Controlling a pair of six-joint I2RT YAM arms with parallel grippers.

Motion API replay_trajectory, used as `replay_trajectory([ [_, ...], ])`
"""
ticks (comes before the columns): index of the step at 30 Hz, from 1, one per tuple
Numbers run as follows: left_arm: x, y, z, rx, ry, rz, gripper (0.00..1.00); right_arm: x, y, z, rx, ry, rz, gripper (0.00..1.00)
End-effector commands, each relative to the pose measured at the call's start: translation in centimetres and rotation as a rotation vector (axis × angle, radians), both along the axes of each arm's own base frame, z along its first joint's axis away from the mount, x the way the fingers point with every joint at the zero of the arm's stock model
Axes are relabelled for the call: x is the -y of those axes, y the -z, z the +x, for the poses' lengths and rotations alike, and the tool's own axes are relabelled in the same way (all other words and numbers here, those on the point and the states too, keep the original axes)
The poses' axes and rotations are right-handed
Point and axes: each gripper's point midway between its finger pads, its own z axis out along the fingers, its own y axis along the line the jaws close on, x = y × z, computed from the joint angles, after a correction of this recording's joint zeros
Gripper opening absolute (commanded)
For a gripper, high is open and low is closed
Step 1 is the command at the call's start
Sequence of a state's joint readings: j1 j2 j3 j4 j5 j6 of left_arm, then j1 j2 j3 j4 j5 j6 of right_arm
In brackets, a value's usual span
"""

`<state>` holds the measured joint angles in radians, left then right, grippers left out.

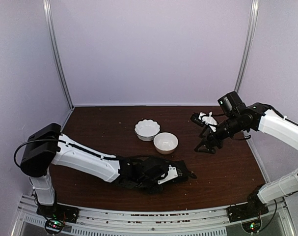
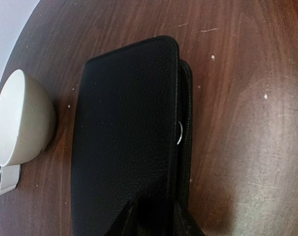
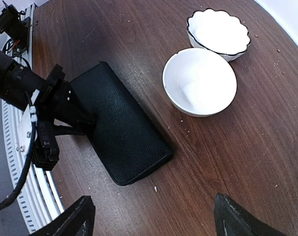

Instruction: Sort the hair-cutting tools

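Observation:
The hair-cutting tools are hidden from every view. A black zip case [image 3: 126, 135] lies flat near the table's front edge. In the left wrist view, only a thin silver arc [image 2: 179, 132] shows in the slit along the case's [image 2: 124, 137] right side, and I cannot tell what it is. My left gripper [image 1: 163, 175] is part open at the case's near end, its fingers [image 2: 123, 222] straddling the lid. My right gripper [image 1: 206, 147] hangs open above bare wood to the right of the bowls, nothing between its fingertips [image 3: 85, 211].
Two empty white bowls stand side by side mid-table: a scalloped one [image 1: 147, 129] behind, a plain round one [image 1: 165, 142] in front, close to the case's far end. Walls enclose the table on three sides. A metal rail [image 3: 18, 162] runs along the front edge.

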<state>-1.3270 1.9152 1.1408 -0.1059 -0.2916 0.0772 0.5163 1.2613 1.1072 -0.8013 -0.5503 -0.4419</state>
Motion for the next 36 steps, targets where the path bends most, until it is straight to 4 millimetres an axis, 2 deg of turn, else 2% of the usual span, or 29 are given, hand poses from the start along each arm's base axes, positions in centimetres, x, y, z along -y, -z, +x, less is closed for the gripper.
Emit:
replay_trajectory([
  [1,0.2,-3.2,1.3,0.01,0.01,-0.042,0.29,0.9,1.3,-0.9,-0.001,-0.048,-0.05,0.88],
  [2,0.4,-4.8,1.0,-0.003,0.012,-0.08,0.3,0.9,1.6,-1.6,-0.007,-0.089,-0.054,0.97],
  [5,0.2,-9.9,0.4,-0.03,-0.01,-0.22,0.35,0.1,2.1,-3.4,-0.033,-0.176,-0.04,1.0],
  [7,-0.8,-12.0,0.3,-0.039,-0.045,-0.281,0.37,-0.8,2.6,-4.4,-0.04,-0.224,-0.058,1.0],
  [9,-2.4,-12.9,0.6,-0.041,-0.101,-0.303,0.4,-1.6,3.2,-5.2,-0.014,-0.271,-0.096,1.0],
  [11,-4.3,-12.4,1.0,-0.059,-0.151,-0.295,0.4,-2.4,3.4,-5.7,0.053,-0.312,-0.126,1.0],
  [13,-6.7,-10.8,1.3,-0.081,-0.206,-0.277,0.4,-3.5,3.2,-6.0,0.129,-0.353,-0.143,1.0],
  [14,-7.4,-10.8,1.7,-0.1,-0.235,-0.299,0.41,-4.2,3.2,-6.4,0.15,-0.385,-0.153,1.0],
  [15,-8.8,-9.7,2.1,-0.133,-0.269,-0.301,0.42,-4.8,3.2,-6.6,0.162,-0.414,-0.17,1.0],
  [17,-10.3,-8.7,2.6,-0.201,-0.304,-0.331,0.42,-5.9,3.8,-6.6,0.159,-0.446,-0.217,0.99],
  [20,-12.0,-7.2,3.3,-0.272,-0.345,-0.351,0.4,-7.6,4.8,-6.8,0.142,-0.497,-0.268,0.85],
  [23,-13.4,-5.0,4.0,-0.325,-0.383,-0.32,0.37,-9.1,5.9,-6.9,0.142,-0.543,-0.299,0.74],
  [29,-13.8,-1.8,4.5,-0.398,-0.381,-0.277,0.32,-11.1,8.3,-6.8,0.179,-0.603,-0.376,0.7],
  [32,-13.7,-0.3,4.9,-0.414,-0.382,-0.222,0.27,-11.6,9.6,-6.9,0.143,-0.621,-0.397,0.61],
  [36,-14.0,1.4,5.9,-0.42,-0.413,-0.192,0.25,-11.7,11.2,-7.3,0.084,-0.64,-0.419,0.51],
])
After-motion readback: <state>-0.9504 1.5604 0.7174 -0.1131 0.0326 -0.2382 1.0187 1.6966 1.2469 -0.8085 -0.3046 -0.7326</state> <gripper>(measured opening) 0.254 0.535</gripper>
